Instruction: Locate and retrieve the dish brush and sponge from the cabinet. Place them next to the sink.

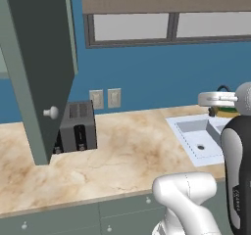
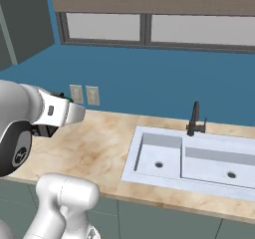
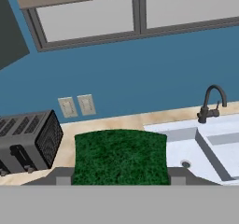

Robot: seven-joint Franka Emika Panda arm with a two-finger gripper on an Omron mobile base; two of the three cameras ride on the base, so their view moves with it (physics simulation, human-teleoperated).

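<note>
a deep blue wall backs a marbled beige counter (image 1: 127, 151), with a wide grey-framed window (image 2: 149, 29) under a brown slatted blind running above it. in the hand view the sponge (image 3: 120, 157) sits right at the bottom centre, its dark green scrubbing face turned to the camera, wedged between the two grey fingers whose tips (image 3: 63, 175) peek out on either side of it — so the gripper (image 3: 120, 177) is part-way closed and clamped on the sponge, held up above the counter. in the right base view a sliver of green shows at the end of the white forearm, near the wall.

beyond the sponge to the right lies the sink (image 2: 189, 158), a white double basin set into the counter with a drain hole in each bowl and a dark gooseneck tap (image 2: 195, 118) standing at its back edge. to the left, a black and grey toaster (image 1: 77, 126) stands against the wall, just under two pale outlets (image 1: 105, 98). nearer the left base camera, the cabinet's grey-green door (image 1: 41, 67) hangs swung open, its round white knob (image 1: 50, 112) low on its face. below the counter edge run grey-green drawers (image 1: 73, 219) with small knobs.
</note>
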